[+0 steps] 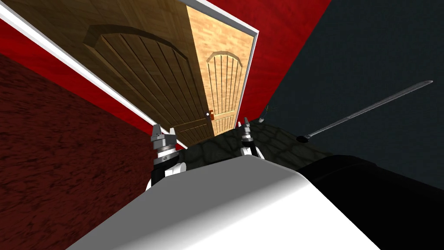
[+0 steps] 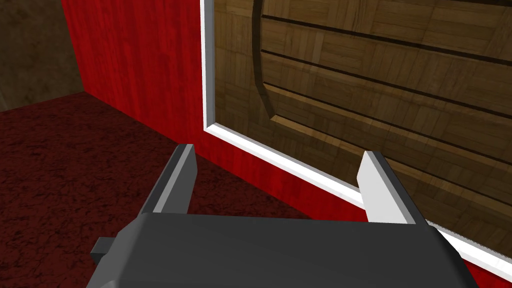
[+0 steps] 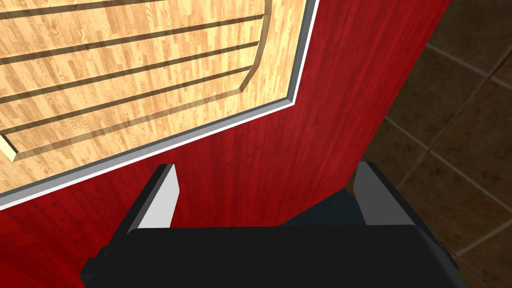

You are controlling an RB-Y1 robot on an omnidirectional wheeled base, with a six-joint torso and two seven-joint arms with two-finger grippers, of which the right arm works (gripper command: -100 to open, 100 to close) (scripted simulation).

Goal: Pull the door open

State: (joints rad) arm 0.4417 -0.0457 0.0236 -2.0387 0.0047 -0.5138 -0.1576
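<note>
A wooden door fills the white frame point(image 1: 249, 56) in the red wall ahead. Its darker, shaded panel point(image 1: 143, 74) lies to the left and its lighter panel point(image 1: 223, 82) to the right. A small orange-brown handle point(image 1: 211, 114) sits low at the seam between them. My left gripper point(image 1: 163, 130) is open, short of the dark panel point(image 2: 375, 75) near its frame's corner point(image 2: 210, 125), holding nothing. My right gripper point(image 1: 246, 123) is also open and holds nothing. It points at the red wall beside the light panel point(image 3: 125, 70), to the right of the handle.
Dark red wall point(image 1: 56, 173) spreads on the left and dark stone-patterned floor point(image 1: 277, 145) on the right. A thin dark rod point(image 1: 368, 108) with a round foot leans by the dark grey wall point(image 1: 368, 52). A small pot point(image 1: 262, 119) stands at the wall's base.
</note>
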